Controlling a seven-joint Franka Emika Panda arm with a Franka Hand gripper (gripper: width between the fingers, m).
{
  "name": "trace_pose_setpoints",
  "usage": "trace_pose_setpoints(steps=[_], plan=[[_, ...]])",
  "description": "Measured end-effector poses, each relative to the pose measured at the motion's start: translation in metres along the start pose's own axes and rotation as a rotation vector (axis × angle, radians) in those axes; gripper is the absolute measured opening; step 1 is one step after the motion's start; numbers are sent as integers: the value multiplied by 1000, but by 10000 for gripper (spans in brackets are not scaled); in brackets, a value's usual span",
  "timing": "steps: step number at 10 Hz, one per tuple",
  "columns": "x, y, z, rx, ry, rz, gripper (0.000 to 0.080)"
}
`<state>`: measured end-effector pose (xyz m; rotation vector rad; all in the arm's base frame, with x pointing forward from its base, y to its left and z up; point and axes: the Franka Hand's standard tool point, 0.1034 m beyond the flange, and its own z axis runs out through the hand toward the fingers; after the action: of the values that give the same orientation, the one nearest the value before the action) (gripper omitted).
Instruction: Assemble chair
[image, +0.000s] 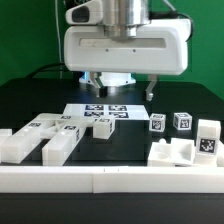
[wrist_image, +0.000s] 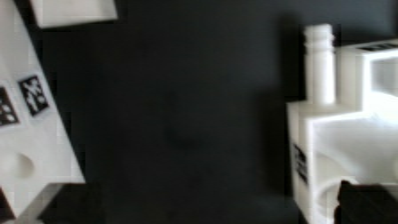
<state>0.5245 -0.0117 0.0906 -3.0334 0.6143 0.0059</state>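
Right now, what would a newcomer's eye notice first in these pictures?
The bulky white robot arm hangs at the top middle, above the marker board on the black table. White chair pieces lie along the front rail, at the exterior view's left and right.

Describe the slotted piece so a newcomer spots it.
Follow the front rail toward the exterior view's right. Just behind it sits the slotted piece. It is low with notches on top, unlike the tagged cubes behind and the taller block beside.

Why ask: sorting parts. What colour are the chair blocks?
White chair blocks, black-and-white tags; exterior view.
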Motion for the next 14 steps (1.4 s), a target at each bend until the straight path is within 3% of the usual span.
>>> trace_pose_setpoints(steps=[1, 2, 6, 7, 10, 13, 14], plan=[[-7, 8, 7, -5, -4, 0, 649], [-12, 5, 11, -5, 2, -8, 649], [-12, 10, 13, -7, -34, 9, 649], [-25, 17, 19, -24, -123, 20, 649], [-26, 43, 29, -43, -320, 2, 649], [-29, 45, 30, -59, -504, 3, 649], [-32, 44, 28, -49, -581, -51, 649]])
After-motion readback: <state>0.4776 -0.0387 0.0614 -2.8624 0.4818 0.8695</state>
